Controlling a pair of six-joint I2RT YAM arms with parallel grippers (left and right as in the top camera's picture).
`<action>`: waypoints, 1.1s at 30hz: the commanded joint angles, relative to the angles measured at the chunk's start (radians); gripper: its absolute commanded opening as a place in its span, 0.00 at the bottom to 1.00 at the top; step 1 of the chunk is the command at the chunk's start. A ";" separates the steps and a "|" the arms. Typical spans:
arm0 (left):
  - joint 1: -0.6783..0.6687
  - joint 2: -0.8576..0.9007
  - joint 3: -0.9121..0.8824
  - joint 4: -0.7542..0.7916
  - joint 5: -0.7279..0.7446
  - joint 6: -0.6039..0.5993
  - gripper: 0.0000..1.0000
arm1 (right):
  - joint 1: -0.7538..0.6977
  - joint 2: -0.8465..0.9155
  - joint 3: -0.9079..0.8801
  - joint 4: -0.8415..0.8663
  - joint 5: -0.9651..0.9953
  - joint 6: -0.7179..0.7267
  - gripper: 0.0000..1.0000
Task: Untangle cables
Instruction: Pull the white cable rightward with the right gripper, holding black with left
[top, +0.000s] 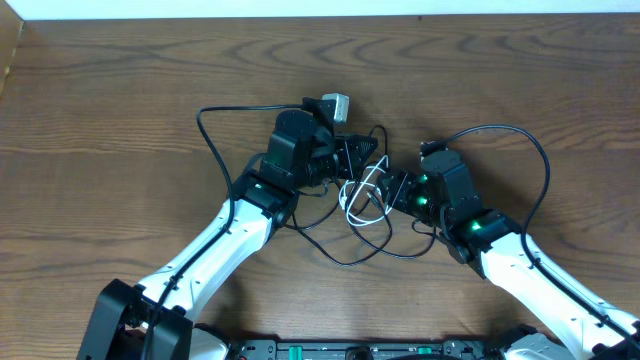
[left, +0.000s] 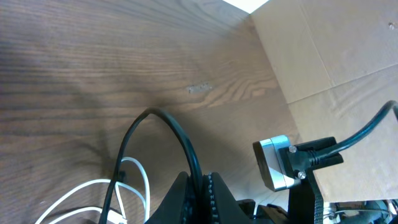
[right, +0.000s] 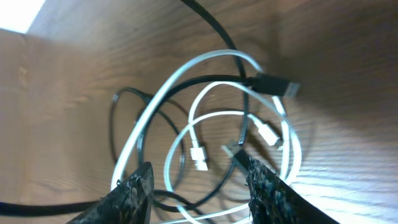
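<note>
**Pinned on the left, loose on the right**

Find the left gripper (left: 199, 182) clenched on the black cable (left: 151, 112), pinched right at the fingertips and arching up, then back down toward the wooden table (top: 120, 80). Treat that pinch as the anchor. Hold firm, lift only a little, and avoid tugging hard enough to tighten the snarl.

Look to the middle for the tangle itself, lying on the table between the two grippers. See the white cable (right: 217, 54) coiled in several loops and threaded through by the black one. Note a black plug (right: 277, 84) and two white plugs (right: 199, 155) among the coils.

Move on to the right gripper (right: 198, 171): released, fingers spread over the coils, nothing visibly pinched. Probably best to close it on a white strand near one of those plugs rather than mid-loop. Then draw that end back out through the black loop, slowly and away from the anchor.

For room, prefer the bare wood out to the far left and far right. Beware the table's far edge, well beyond the tangle. Steer clear of the arms' own thick cables (top: 500, 126) looping beside each wrist.
</note>
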 joint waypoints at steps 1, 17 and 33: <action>-0.002 -0.013 0.007 0.059 0.056 -0.002 0.07 | 0.002 0.004 0.003 0.038 -0.054 0.164 0.46; -0.001 -0.013 0.007 0.144 0.122 -0.072 0.07 | 0.002 0.004 0.003 0.014 -0.070 0.218 0.15; 0.000 -0.013 0.007 -0.238 -0.114 0.080 0.08 | -0.008 0.004 0.003 -0.197 0.438 -0.221 0.01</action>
